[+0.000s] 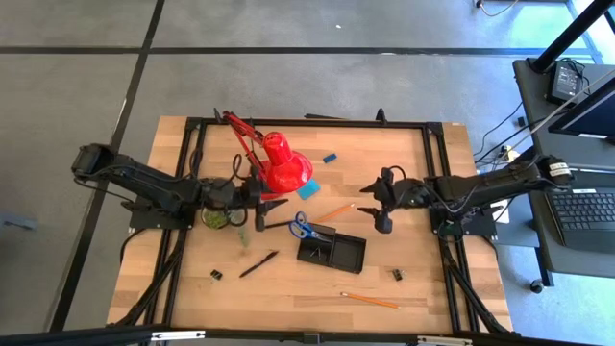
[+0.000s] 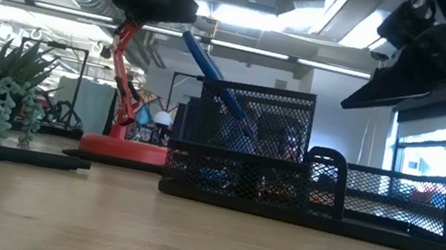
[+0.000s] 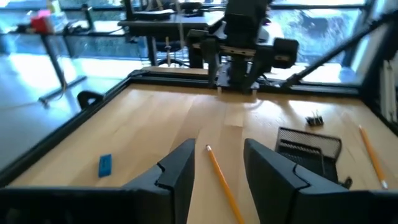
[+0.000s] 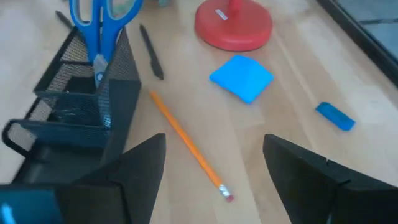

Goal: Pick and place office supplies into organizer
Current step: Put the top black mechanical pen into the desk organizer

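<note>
The black mesh organizer [image 1: 332,251] stands right of the table's middle and also shows in the low view [image 2: 321,197]. Blue-handled scissors [image 1: 302,228] stand in its tall compartment, handles up [image 4: 99,22]. An orange pencil [image 1: 336,211] lies on the table between my two grippers. My left gripper [image 1: 272,201] is open and empty above the table, under the lamp head; the pencil shows between its fingers [image 3: 219,180]. My right gripper [image 1: 377,202] is open and empty above the table, facing left, with the same pencil [image 4: 186,144] in front of it.
A red desk lamp [image 1: 281,165] stands at the far middle, its base [image 4: 233,25] on the table. A light-blue note pad [image 4: 241,76], a blue eraser [image 4: 336,116], black pens [image 1: 258,264], binder clips [image 1: 396,275], a second pencil [image 1: 370,300] and a green plant [image 1: 213,217] lie around.
</note>
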You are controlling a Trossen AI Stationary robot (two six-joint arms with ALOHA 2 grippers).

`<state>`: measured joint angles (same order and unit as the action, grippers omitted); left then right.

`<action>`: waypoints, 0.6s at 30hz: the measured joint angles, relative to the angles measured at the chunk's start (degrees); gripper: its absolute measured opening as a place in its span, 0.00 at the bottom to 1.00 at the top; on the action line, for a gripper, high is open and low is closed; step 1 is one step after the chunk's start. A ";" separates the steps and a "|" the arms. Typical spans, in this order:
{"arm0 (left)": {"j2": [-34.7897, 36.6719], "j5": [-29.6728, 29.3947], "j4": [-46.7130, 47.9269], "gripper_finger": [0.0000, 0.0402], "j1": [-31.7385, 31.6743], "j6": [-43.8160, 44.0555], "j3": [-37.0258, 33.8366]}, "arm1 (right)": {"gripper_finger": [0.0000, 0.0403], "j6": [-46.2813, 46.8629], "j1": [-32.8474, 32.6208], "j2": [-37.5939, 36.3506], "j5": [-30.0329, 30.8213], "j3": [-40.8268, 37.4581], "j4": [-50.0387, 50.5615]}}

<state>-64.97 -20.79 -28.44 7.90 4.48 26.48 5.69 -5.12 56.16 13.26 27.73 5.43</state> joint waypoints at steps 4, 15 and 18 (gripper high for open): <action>0.00 -0.20 -0.15 0.33 -2.65 6.14 0.00 | 0.68 -0.93 4.96 0.00 -0.92 0.00 -0.13; 0.00 3.14 5.18 0.33 -7.29 6.62 0.02 | 0.68 -9.15 11.33 -0.02 -0.94 0.00 5.49; 0.00 8.39 7.13 0.33 -7.19 5.00 0.02 | 0.68 -7.40 12.08 -0.02 -0.90 0.00 6.17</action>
<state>-64.97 -12.39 -21.31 0.71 9.48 26.50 -1.71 6.97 56.14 12.36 27.73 11.60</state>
